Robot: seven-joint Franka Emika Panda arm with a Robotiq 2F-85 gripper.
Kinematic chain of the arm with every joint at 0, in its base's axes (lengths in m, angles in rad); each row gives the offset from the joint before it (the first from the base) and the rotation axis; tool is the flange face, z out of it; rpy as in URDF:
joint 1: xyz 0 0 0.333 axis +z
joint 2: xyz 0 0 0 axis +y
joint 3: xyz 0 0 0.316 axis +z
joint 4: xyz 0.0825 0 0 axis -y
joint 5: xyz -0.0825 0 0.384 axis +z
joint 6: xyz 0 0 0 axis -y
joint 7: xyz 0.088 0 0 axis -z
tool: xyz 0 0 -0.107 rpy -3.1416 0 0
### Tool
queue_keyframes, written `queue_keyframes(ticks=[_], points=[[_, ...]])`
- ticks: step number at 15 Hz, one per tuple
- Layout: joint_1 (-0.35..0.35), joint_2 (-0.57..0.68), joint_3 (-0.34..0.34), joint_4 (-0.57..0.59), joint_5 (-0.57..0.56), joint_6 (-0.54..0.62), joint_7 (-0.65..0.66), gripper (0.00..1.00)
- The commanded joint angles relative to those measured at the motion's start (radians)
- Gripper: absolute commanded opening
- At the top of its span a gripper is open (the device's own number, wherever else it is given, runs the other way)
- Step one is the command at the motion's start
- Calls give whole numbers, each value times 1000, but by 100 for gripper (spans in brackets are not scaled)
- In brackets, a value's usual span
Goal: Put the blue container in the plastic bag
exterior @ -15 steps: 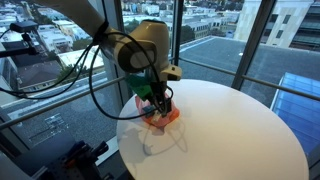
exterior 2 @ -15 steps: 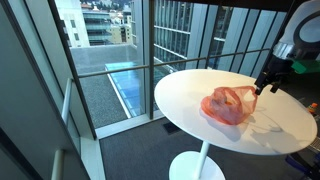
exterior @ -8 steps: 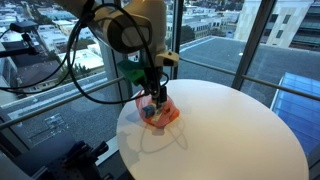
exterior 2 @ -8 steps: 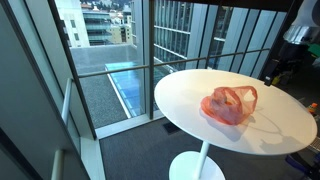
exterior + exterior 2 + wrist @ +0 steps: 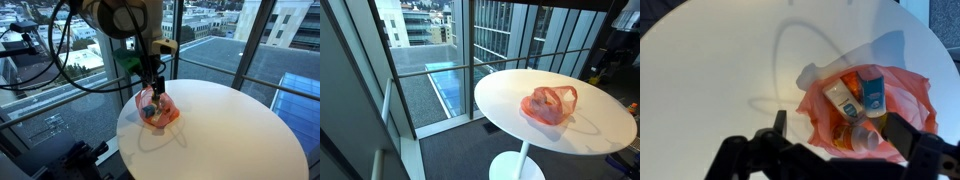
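Gripper open: in the wrist view the jaws are spread wide with nothing between them, hanging above the plastic bag. The bag is pinkish-red and translucent, lying on the round white table with its mouth open toward the wrist camera. Blue container is inside the bag, just beside an orange-and-white tube. A third item with a round cap lies next to them, also inside. In an exterior view the arm stands over the bag, which sits near the table's edge. One handle loop stands up in an exterior view, with tall windows behind.
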Motion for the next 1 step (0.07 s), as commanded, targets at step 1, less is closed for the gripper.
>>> queue_keyframes(ticks=[1], points=[[-11,0,11,1,3,-2,-3,100]])
